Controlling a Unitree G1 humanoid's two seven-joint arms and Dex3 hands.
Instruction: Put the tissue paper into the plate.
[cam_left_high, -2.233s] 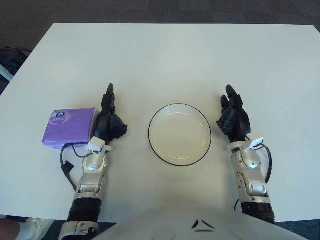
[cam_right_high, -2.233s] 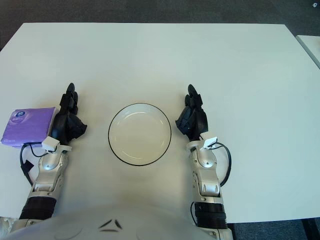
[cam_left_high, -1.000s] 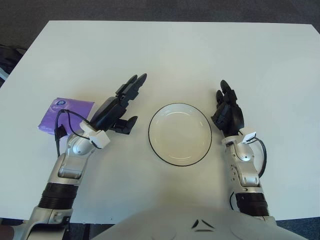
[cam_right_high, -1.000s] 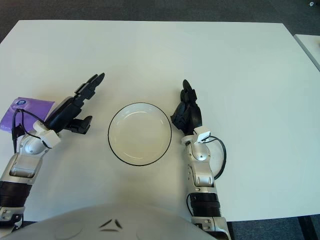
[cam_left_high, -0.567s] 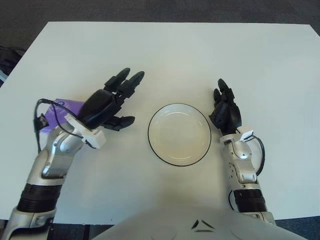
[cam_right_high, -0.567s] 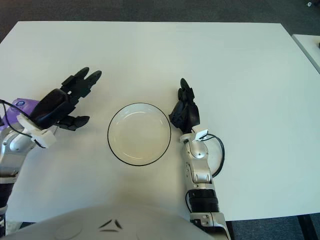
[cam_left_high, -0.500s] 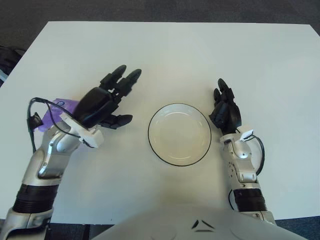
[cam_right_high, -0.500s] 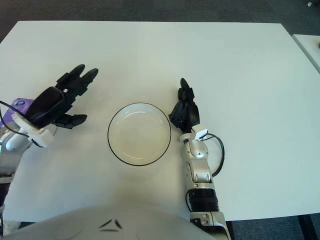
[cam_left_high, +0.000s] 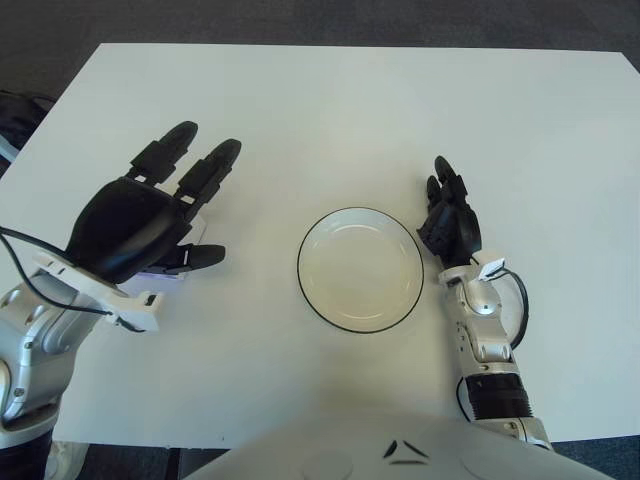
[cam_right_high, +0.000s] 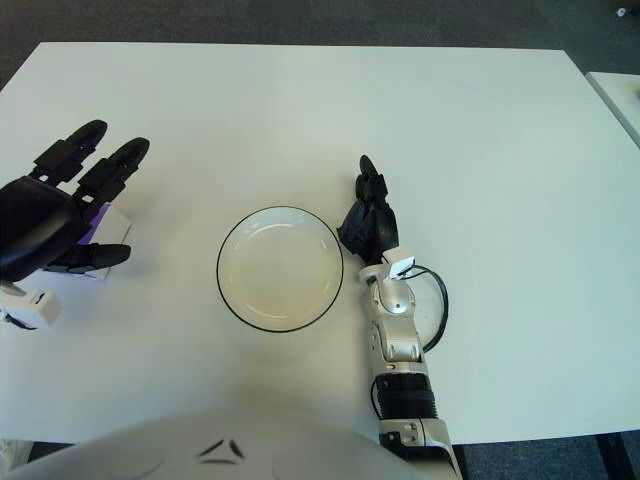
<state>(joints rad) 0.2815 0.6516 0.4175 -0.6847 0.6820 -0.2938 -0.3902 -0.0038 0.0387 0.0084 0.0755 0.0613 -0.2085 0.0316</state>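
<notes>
A purple tissue pack (cam_right_high: 99, 226) lies at the table's left side, almost wholly hidden under my left hand (cam_left_high: 190, 195); only a purple and white corner shows. That hand hovers above the pack, raised toward the camera, fingers spread and holding nothing. The white plate (cam_left_high: 360, 270) with a dark rim sits in the middle of the table, with nothing in it. My right hand (cam_left_high: 450, 215) shows just right of the plate, fingers relaxed and pointing away from me, holding nothing.
The white table (cam_left_high: 350, 110) reaches far beyond the plate, with dark floor around it. A corner of another white surface (cam_right_high: 625, 95) shows at the far right. A black cable (cam_left_high: 30, 270) loops along my left wrist.
My left hand has risen from beside the tissue pack, swung left and now hovers over it with fingers spread wider. The right hand has barely moved.
</notes>
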